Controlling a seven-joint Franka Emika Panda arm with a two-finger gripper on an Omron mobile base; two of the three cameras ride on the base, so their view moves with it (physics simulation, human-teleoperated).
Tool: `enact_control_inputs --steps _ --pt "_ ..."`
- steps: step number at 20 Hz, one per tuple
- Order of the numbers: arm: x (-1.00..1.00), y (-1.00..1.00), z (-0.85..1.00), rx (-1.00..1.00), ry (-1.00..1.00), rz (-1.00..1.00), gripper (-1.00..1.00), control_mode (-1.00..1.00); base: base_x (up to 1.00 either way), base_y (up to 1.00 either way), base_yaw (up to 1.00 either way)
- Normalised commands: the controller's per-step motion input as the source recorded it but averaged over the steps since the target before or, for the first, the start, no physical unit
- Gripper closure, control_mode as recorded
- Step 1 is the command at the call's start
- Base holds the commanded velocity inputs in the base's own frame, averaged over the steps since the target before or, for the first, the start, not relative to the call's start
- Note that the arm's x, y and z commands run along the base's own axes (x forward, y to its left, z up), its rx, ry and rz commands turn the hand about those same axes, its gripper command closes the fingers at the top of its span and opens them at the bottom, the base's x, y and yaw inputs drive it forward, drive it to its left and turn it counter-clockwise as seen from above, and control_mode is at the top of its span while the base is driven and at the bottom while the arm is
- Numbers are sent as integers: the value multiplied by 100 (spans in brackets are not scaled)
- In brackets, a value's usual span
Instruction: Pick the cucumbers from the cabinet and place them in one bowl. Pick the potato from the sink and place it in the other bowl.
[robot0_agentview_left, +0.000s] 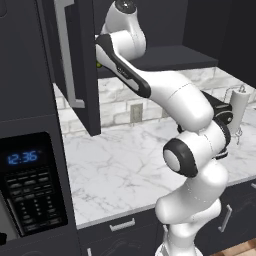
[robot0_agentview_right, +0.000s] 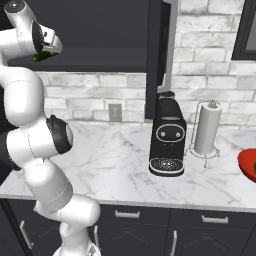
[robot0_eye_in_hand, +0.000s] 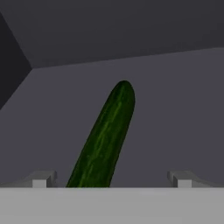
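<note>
gripper (robot0_eye_in_hand: 109, 181) jaws wide, nothing held, inside the cabinet (robot0_agentview_left: 75, 65). cucumber (robot0_eye_in_hand: 105, 135) lies on the shelf between the fingers. red bowl (robot0_agentview_right: 248, 165) at counter's right edge. microwave (robot0_agentview_left: 30, 185) reads 12:36.

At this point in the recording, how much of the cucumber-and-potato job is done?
Looks done: the cabinet door stands open, and something dark sits at the edge of the red bowl, too cropped to identify. In hand: the gripper is open inside the cabinet, fingertips either side of a cucumber lying on the shelf, not yet gripped. Left: carry this cucumber to the red bowl, then move the potato.
</note>
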Motion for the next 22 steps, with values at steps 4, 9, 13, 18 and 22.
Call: enact_control_inputs --steps 4,9,13,18,22 --pt "29 8 0 0 0 0 -100 -100 0 0 0" --pt "6 9 -2 0 0 0 -100 -100 0 0 0" --pt "0 12 -4 0 0 0 -100 -100 0 0 0" --pt "0 7 -22 -1 0 0 -100 -100 0 0 0" --pt "0 1 -18 -3 0 0 -100 -100 0 0 0"
